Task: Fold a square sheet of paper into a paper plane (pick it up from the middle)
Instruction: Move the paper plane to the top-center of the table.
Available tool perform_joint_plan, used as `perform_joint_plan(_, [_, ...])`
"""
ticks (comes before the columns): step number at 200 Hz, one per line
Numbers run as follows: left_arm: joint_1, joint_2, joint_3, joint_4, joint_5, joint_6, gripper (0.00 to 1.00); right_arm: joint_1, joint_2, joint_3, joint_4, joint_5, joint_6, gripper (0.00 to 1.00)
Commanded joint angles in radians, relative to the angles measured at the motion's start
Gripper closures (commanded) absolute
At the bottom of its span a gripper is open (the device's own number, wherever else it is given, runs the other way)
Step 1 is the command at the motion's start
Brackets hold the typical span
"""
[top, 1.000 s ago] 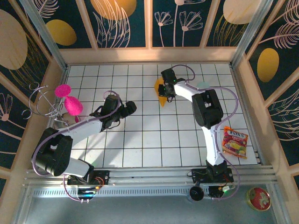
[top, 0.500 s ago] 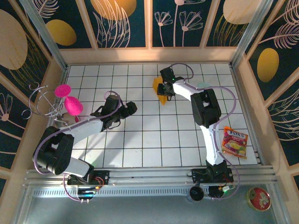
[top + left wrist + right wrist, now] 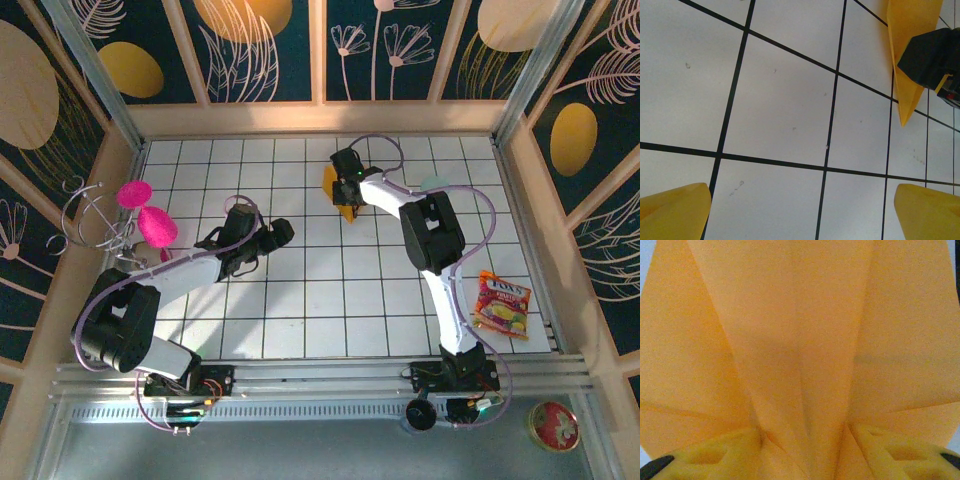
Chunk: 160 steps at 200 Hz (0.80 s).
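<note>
The orange-yellow paper plane (image 3: 346, 211) lies on the white tiles at the back centre, its point toward me. My right gripper (image 3: 347, 182) is directly over it. In the right wrist view the paper (image 3: 800, 330) shows a centre crease and folded flaps. The yellow fingers (image 3: 715, 455) stand apart there, with the raised middle fold between them. My left gripper (image 3: 280, 232) hovers over bare tiles to the left of the plane, open, with a yellow fingertip (image 3: 675, 210) at each lower corner. The plane's tip (image 3: 905, 75) shows at the upper right of the left wrist view.
A pink object (image 3: 150, 222) on a wire stand sits at the left wall. A red-and-yellow snack packet (image 3: 502, 305) lies at the right, and a pale teal cup (image 3: 436, 183) peeks out behind the right arm. Wooden walls (image 3: 320, 118) ring the tiled floor.
The right gripper has shifted a little left and back with the paper, and its jaws have widened. The left arm has barely moved.
</note>
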Motion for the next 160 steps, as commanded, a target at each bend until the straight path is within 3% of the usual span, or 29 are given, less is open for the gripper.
perform_joint_plan(1, [0.008,0.008,-0.012,0.014,0.015,0.013,0.06,0.005,0.076,-0.005,-0.091,0.021,-0.019,0.49])
perform_joint_plan(36, [0.008,-0.004,-0.004,0.007,0.009,0.015,0.06,0.006,0.045,0.018,-0.095,0.024,-0.026,0.49])
perform_joint_plan(87, [0.008,-0.066,0.051,-0.033,-0.078,0.059,0.06,0.001,-0.167,0.012,-0.055,0.049,-0.005,0.44])
perform_joint_plan(122, [0.008,-0.155,0.057,-0.032,-0.233,0.118,0.05,-0.006,-0.341,-0.097,0.014,0.074,0.007,0.37])
perform_joint_plan(160, [0.008,-0.263,0.013,0.005,-0.476,0.212,0.04,-0.035,-0.623,-0.376,0.199,0.142,0.028,0.3])
